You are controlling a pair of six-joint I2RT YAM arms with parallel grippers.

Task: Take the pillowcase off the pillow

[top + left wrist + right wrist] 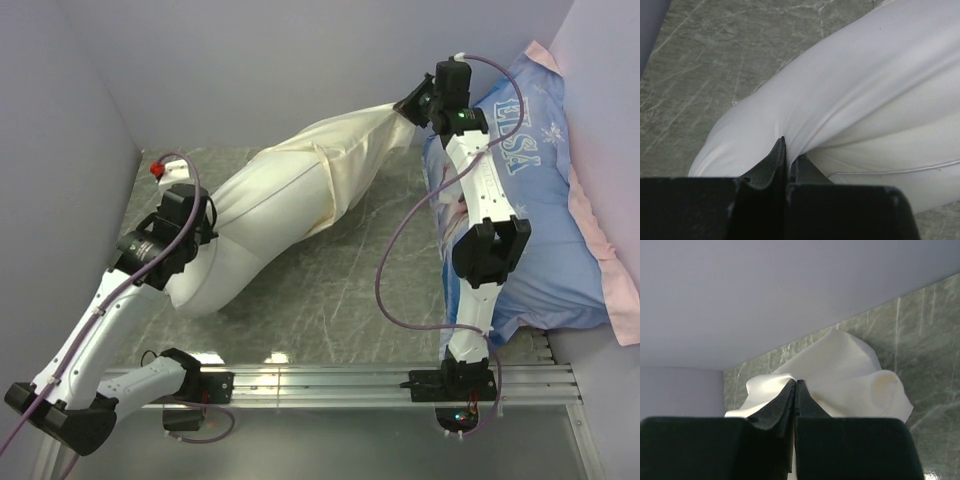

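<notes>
The white pillow point(250, 235) is held up slantwise above the grey table, its lower left half bare. The cream pillowcase point(360, 150) covers its upper right end and is pulled taut toward the back wall. My left gripper point(210, 228) is shut on a pinch of the pillow's white cover, seen close in the left wrist view point(786, 150) with the pillow point(855, 90) bulging beyond it. My right gripper point(408, 108) is shut on the pillowcase's far end; in the right wrist view point(796, 384) the cream pillowcase point(840, 365) bunches around the closed fingertips.
A blue ELSA-printed pillow with a pink edge point(545, 230) lies at the right under my right arm. Grey walls close in the left, back and right sides. A metal rail point(330, 380) runs along the near edge. Marbled grey tabletop point(330, 290) shows between the arms.
</notes>
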